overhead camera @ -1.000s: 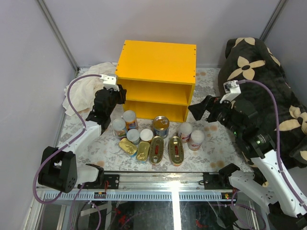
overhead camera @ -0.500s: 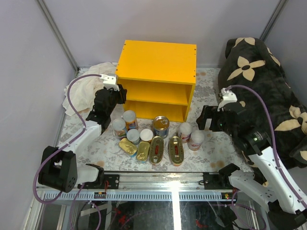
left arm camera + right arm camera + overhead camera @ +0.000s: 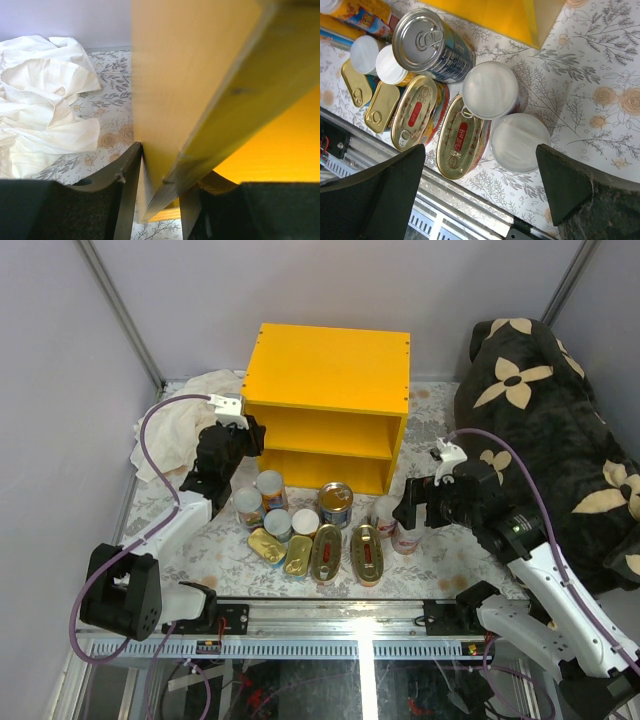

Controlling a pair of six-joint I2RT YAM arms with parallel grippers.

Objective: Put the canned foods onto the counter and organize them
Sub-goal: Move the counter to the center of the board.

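Note:
The yellow counter point(image 3: 330, 365) stands at the back on the floral floor. My left gripper point(image 3: 245, 435) is at its left wall. In the left wrist view its jaws point(image 3: 162, 170) are closed across the front edge of that yellow side panel point(image 3: 180, 75). The canned foods sit in front of the counter: a blue-labelled steel can point(image 3: 336, 502) point(image 3: 431, 44), white-lidded cans point(image 3: 270, 485) point(image 3: 490, 89), and gold oval tins point(image 3: 326, 552) point(image 3: 461, 137). My right gripper point(image 3: 408, 510) point(image 3: 480, 150) hangs open over the rightmost white-lidded can point(image 3: 520, 141), holding nothing.
A crumpled white cloth point(image 3: 180, 430) point(image 3: 45, 100) lies left of the counter. A dark blanket with pale flowers point(image 3: 540, 390) fills the right side. The metal rail point(image 3: 330, 615) runs along the near edge, just below the tins. Grey walls close the back.
My right arm has swung left and down, from beside the blanket to over the rightmost cans. The left arm and the cans have not moved.

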